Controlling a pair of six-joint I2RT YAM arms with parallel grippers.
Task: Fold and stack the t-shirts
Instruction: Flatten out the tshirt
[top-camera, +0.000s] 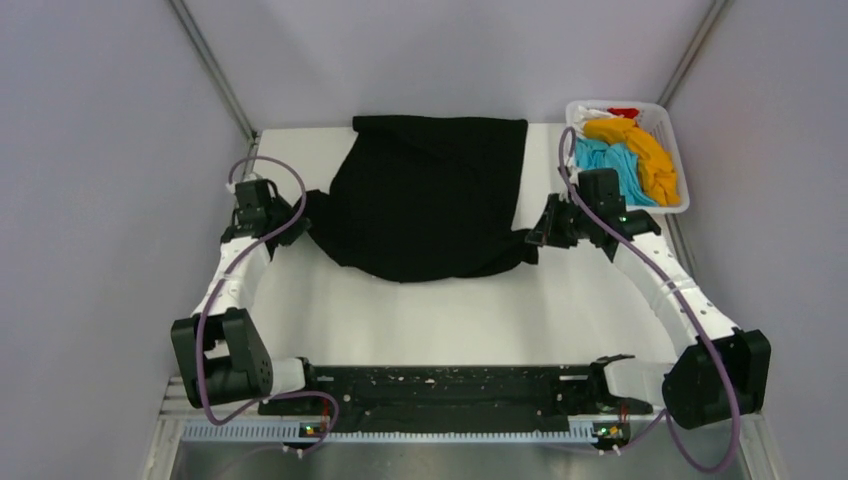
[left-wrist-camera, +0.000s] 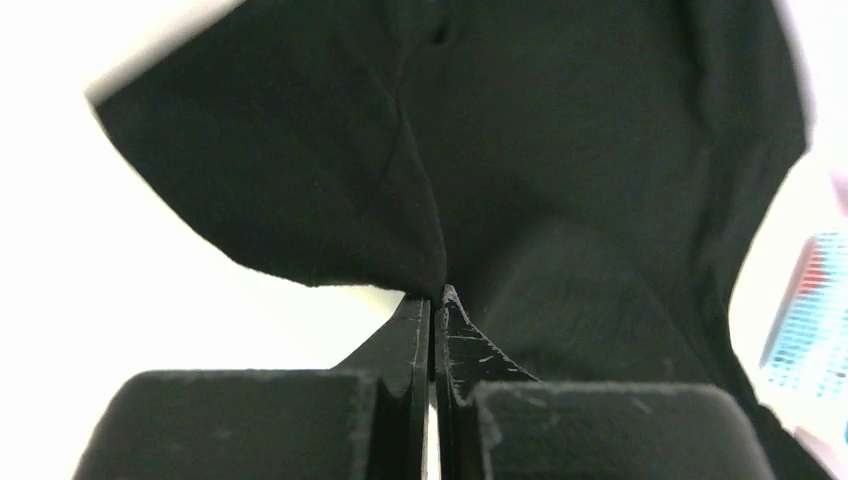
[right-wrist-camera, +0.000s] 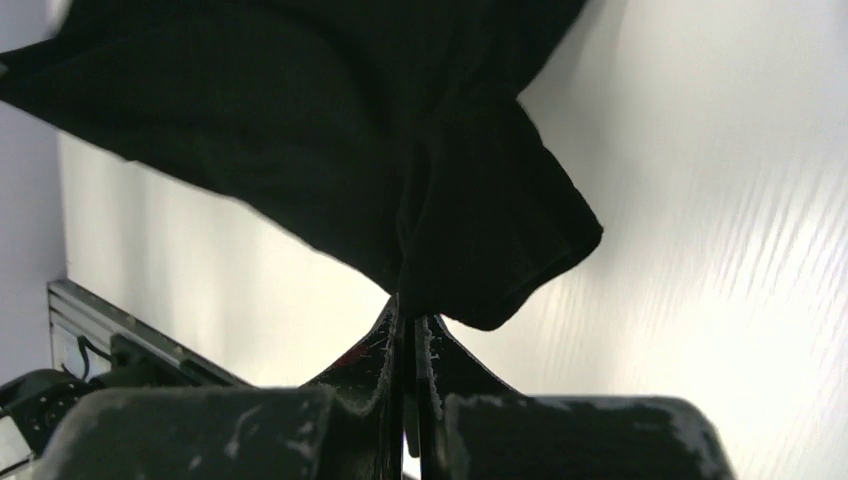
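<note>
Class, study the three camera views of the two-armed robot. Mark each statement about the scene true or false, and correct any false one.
1. The left gripper is shut on the black t-shirt. True.
2. The right gripper is open and holds nothing. False: it is shut on an edge of the black t-shirt.
3. The orange t-shirt lies in the white basket. True.
4. The sky-blue t-shirt lies spread flat beside the black one. False: it is bunched in the basket, next to the orange one.
</note>
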